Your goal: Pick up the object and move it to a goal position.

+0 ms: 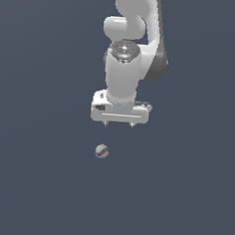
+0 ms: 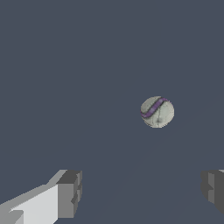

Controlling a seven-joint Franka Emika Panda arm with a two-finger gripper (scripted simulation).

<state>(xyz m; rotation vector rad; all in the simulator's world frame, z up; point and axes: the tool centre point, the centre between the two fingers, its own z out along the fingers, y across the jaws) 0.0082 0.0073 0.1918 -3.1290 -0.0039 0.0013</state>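
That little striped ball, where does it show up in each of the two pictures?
Exterior view: the ball lies on the dark floor just below the tool, slightly toward the exterior view's left.
Wrist view: the ball sits beyond the tool's two open fingertips, untouched.
Shared landmark: the ball's purple stripe, visible in both views.

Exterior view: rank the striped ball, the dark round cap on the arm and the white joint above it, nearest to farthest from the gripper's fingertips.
1. Striped ball: just below the open gripper, slightly toward the exterior view's left, untouched.
2. Dark round cap: up the arm, above the hand.
3. White joint: higher still, near the picture's top.
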